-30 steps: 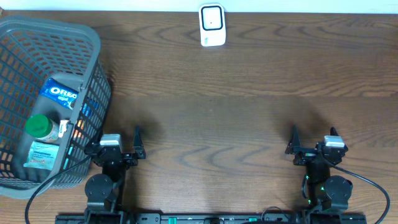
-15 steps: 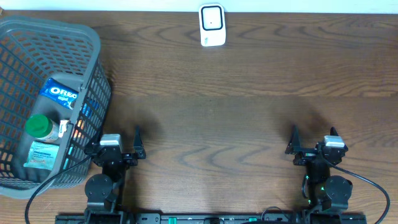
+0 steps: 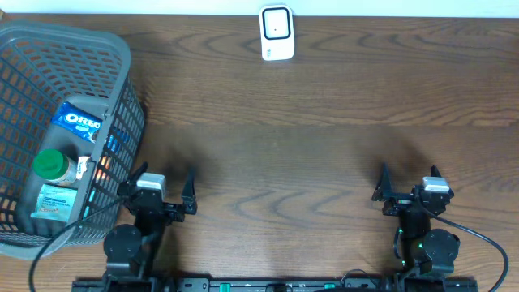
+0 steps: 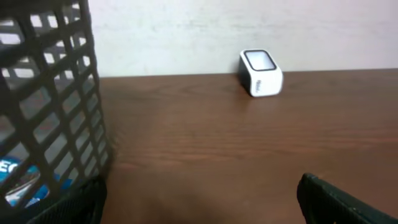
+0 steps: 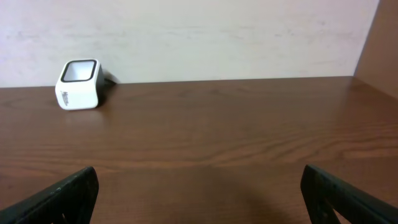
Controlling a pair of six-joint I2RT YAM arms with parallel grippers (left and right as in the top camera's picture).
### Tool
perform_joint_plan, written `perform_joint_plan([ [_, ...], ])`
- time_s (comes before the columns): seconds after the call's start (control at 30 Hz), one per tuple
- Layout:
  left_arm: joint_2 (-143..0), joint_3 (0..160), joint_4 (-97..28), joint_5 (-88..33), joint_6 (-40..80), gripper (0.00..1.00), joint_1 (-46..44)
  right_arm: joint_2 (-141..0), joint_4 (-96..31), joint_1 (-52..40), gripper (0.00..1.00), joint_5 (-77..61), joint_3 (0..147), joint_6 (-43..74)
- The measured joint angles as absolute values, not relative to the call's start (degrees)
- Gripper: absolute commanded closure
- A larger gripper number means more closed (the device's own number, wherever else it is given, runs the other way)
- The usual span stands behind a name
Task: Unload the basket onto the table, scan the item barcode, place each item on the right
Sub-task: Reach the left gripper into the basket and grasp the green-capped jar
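Note:
The white barcode scanner (image 3: 276, 32) stands at the table's far edge, and both wrist views catch it too (image 4: 260, 73) (image 5: 79, 84). Items lie in the grey mesh basket (image 3: 75, 35) at the left: a blue Oreo pack (image 3: 79, 120), a green-capped bottle (image 3: 53, 165) and a light blue packet (image 3: 57, 201). My left gripper (image 3: 165, 180) hangs open just right of the basket near the front edge, nothing between its fingers (image 4: 336, 199). My right gripper (image 3: 409, 177) is open and empty at the front right, fingers (image 5: 59, 198) wide apart.
The basket wall (image 4: 56, 93) fills the left of the left wrist view, close to that gripper. A pale wall runs behind the table's far edge. Bare brown wood lies between the grippers and the scanner.
My left gripper has shifted a little to the right and away from the basket. The right arm and the items have not moved.

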State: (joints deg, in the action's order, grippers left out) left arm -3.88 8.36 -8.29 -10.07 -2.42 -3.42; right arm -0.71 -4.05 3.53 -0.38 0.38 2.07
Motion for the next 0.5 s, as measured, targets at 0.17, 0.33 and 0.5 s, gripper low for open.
perform_joint_plan([
  [0.17,-11.86,20.16,-15.18,-11.31,0.67,0.02,-3.42,-0.71,-4.03,3.53,0.01,-0.40,0.38,2.07],
  [0.33,-23.38,37.06,-29.26,-12.19,4.45,0.02,-3.42,-0.71,-4.03,3.53,0.01,-0.40,0.38,2.07],
  [0.5,-30.89,46.70,-41.36,-15.46,5.65,0.02,-3.42,-0.71,-4.05,3.53,0.01,-0.40,0.38,2.07],
])
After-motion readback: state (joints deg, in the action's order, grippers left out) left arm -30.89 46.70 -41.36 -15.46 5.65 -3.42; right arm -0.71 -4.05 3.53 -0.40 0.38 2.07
